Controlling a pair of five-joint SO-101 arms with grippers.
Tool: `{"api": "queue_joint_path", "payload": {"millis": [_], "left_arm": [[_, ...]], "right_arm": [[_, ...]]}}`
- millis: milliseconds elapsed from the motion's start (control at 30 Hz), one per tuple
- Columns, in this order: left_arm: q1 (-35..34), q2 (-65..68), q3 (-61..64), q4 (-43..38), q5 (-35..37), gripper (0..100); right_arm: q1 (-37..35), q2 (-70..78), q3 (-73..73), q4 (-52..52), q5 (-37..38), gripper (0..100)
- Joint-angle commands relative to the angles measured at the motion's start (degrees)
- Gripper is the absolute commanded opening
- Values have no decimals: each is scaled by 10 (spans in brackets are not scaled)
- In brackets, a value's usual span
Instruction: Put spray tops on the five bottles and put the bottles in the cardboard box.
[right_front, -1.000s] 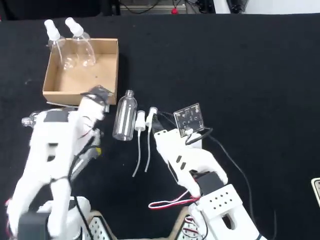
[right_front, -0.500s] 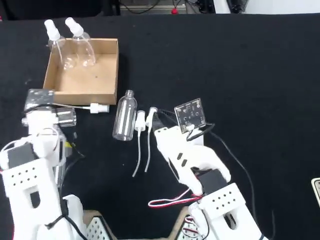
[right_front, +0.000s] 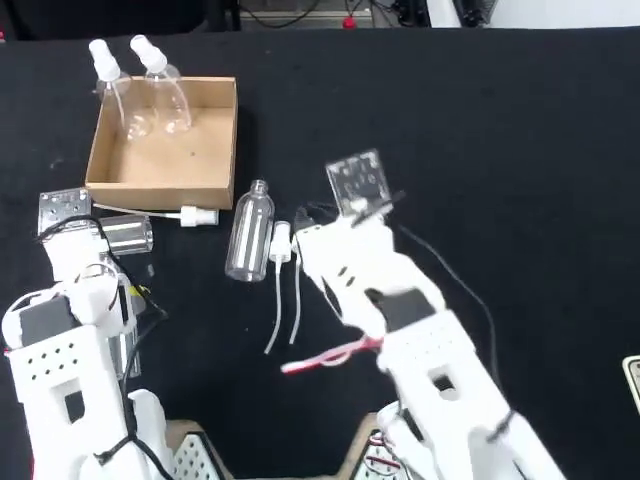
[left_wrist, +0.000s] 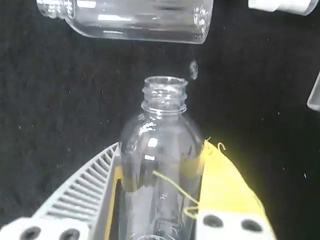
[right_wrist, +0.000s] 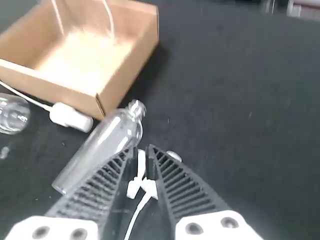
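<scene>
High view: capless bottle (right_front: 248, 235), loose spray top (right_front: 198, 215) beside cardboard box (right_front: 160, 188). Left hand (left_wrist: 162, 150) gripping open bottle (left_wrist: 160, 130); right hand (right_wrist: 140, 152) hovering over second spray top (right_wrist: 136, 187).

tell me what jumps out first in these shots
The left claw grips a clear, uncapped bottle at the left of the table. Beyond it, the cardboard box holds two bottles already fitted with spray tops. The right claw sits over a loose spray top beside a lying bottle.

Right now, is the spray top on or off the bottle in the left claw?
Off: the bottle in the left claw has a bare, open neck.
</scene>
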Motion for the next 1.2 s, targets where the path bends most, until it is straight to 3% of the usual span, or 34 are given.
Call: {"api": "queue_joint_path", "payload": {"millis": [0,133,233,400,667,967,1167], "left_arm": [[-7,-9,2,-33,4,134],[-7,-9,4,-34,6,134],[-6,-9,7,-34,6,134],[-5,-9,7,-34,7,134],[52,-9,7,-30,14,134],[51,-9,7,-30,20,134],[52,-9,7,-30,19,134]], "right_arm": [[6,91,-71,2,-36,36],[6,180,-125,7,-42,37],[5,236,-182,55,-47,92],[25,291,-257,150,-120,165],[6,356,-269,150,-139,165],[4,462,-349,150,-142,165],[1,523,-392,155,-189,155]]}}
